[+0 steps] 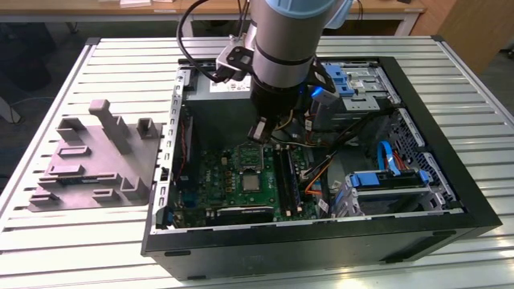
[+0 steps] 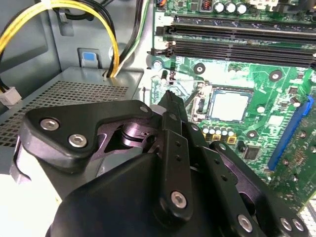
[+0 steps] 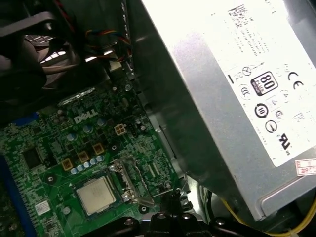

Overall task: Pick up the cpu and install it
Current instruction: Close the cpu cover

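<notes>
The cpu is a small silvery square lying flat in its place on the green motherboard, inside the open computer case. Both wrist views show the cpu with a shiny metal frame standing beside it. My gripper hangs above the board, a little toward the power supply from the cpu and apart from it. In the second wrist view its dark fingers meet at a narrow tip, so the gripper looks shut with nothing in it. The tip of the gripper also shows in the first wrist view.
The grey power supply stands close beside the gripper, with yellow cables running off it. Black memory slots lie past the cpu. A blue-handled drive cage fills the case's right side. A grey holder block sits on the slatted table.
</notes>
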Robot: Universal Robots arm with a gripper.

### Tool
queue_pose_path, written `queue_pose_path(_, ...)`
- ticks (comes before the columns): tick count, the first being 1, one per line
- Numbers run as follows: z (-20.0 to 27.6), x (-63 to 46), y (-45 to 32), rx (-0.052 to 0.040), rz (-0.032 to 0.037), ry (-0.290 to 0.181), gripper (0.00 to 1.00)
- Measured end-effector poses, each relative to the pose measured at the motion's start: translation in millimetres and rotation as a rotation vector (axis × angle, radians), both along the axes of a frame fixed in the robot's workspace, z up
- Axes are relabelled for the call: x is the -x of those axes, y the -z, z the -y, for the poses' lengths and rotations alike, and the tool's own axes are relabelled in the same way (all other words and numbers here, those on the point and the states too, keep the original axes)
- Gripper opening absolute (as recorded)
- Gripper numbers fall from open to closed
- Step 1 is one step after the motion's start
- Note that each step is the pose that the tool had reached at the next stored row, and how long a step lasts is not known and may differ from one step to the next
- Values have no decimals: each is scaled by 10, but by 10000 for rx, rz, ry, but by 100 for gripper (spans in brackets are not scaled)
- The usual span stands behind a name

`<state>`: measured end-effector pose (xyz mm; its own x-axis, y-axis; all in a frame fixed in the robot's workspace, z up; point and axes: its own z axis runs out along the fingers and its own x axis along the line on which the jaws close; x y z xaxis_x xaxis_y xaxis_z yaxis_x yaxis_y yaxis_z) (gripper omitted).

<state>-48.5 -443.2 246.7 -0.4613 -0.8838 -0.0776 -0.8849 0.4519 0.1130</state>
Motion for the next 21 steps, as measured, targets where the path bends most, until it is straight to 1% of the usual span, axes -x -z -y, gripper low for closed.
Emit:
queue_pose_path(1,0,1,1,125,1,-22,11)
queue_pose_path(3,1,2,1,440,3,-57,11)
queue_pose_path(4,2,3,1,584,1,-76,11)
queue_pose_path(5,4,5,1,684,2,-97,11)
queue_pose_path(6,8,7,2,711,3,-119,11)
queue_pose_path(7,12,9,1,719,3,-143,11)
queue_pose_path(12,36,22,1,735,7,-253,11)
queue_pose_path(21,108,56,3,761,14,-453,11)
